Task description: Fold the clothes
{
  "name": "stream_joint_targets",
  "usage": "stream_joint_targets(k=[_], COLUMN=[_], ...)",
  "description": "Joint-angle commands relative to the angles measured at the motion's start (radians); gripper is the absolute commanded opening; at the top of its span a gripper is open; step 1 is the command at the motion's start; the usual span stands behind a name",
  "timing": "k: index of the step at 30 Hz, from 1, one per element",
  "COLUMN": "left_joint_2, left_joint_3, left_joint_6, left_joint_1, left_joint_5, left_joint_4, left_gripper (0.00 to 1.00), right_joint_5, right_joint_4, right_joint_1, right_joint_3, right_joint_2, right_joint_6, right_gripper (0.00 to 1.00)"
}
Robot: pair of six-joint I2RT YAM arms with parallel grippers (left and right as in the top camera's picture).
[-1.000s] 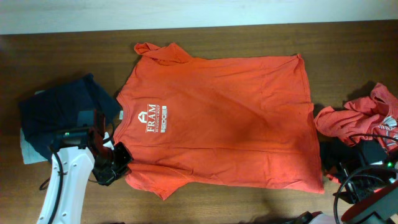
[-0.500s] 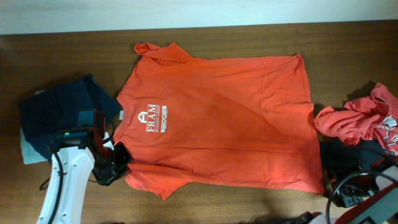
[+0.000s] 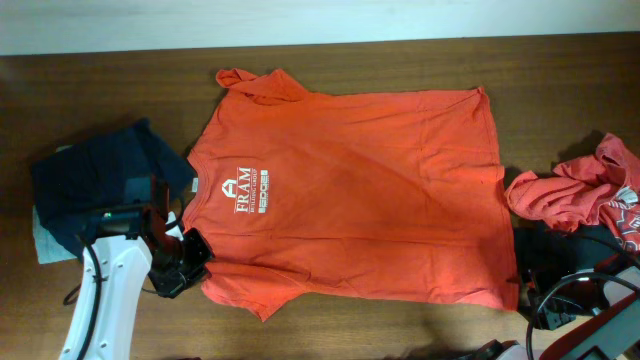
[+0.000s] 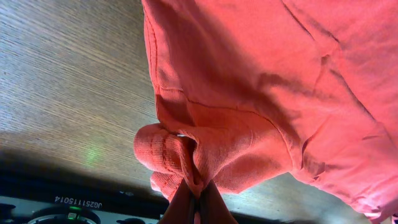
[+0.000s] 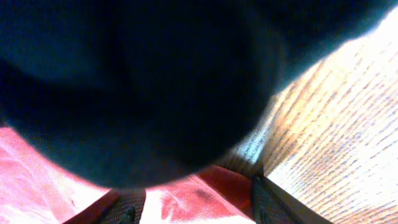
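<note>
Table (image 3: pixel 560 90): dark brown wood grain, with a pale strip (image 3: pixel 300 20) beyond the far edge.
Orange T-shirt (image 3: pixel 370 200): spread flat in the centre.
Left gripper (image 3: pixel 185 265): clamped on the shirt's near-left sleeve.
Right gripper (image 5: pixel 196 205): up against dark fabric (image 5: pixel 137 81), and there's no telling its grip.

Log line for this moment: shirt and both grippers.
T-shirt: spread flat, unfolded | left gripper: shut on sleeve | right gripper: open, by dark garment

Flat orange-red cotton T-shirt (image 3: pixel 380 200), white printed lettering (image 3: pixel 245 195); dark navy folded garment (image 3: pixel 95 185), left; crumpled orange-red shirt (image 3: pixel 570 190), right; brown wood-grain table (image 3: pixel 560 80).
</note>
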State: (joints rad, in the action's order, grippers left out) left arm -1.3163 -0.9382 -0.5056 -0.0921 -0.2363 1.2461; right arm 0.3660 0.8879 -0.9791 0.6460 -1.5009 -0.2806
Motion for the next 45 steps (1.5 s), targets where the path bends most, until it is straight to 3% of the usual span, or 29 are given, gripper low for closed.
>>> stream_joint_targets(k=[1, 2, 6, 12, 19, 24, 28, 34, 39, 45], left_joint_2=[0.010, 0.010, 0.010, 0.010, 0.010, 0.010, 0.010, 0.010, 0.010, 0.001], left_joint_3=[-0.012, -0.012, -0.012, -0.012, -0.048, -0.112, -0.151, -0.157, -0.157, -0.157], left_joint_6=[0.026, 0.026, 0.026, 0.031, 0.039, 0.060, 0.079, 0.116, 0.142, 0.145], left_joint_1=[0.000, 0.000, 0.000, 0.000, 0.000, 0.000, 0.000, 0.000, 0.000, 0.000], left_joint_5=[-0.008, -0.008, -0.008, -0.019, -0.019, -0.018, 0.025, 0.024, 0.047, 0.061], left_joint_4=[0.000, 0.000, 0.001, 0.002, -0.003, -0.003, -0.010, -0.095, -0.229, -0.338], left_gripper=[0.01, 0.01, 0.01, 0.00, 0.00, 0.01, 0.00, 0.01, 0.01, 0.01], right_joint_5=[-0.056, -0.055, -0.055, -0.056, 0.049, 0.069, 0.068, 0.034, 0.047, 0.143], right_joint_4=[-0.001, 0.005, 0.014, 0.042, 0.166, 0.279, 0.337, 0.338, 0.251, 0.142], right_joint_1=[0.005, 0.005, 0.005, 0.005, 0.005, 0.005, 0.056, 0.269, 0.374, 0.384], right_joint_3=[-0.056, -0.056, -0.056, -0.046, 0.040, 0.148, 0.249, 0.351, 0.353, 0.355], right_joint_2=[-0.048, -0.048, -0.048, 0.004, 0.230, 0.286, 0.273, 0.169, 0.011, -0.047], right_joint_6=[0.014, 0.016, 0.022, 0.069, 0.074, 0.066, 0.063, -0.011, -0.081, -0.098], right_gripper=[0.56, 0.53, 0.22, 0.04, 0.04, 0.04, 0.04, 0.04, 0.04, 0.04])
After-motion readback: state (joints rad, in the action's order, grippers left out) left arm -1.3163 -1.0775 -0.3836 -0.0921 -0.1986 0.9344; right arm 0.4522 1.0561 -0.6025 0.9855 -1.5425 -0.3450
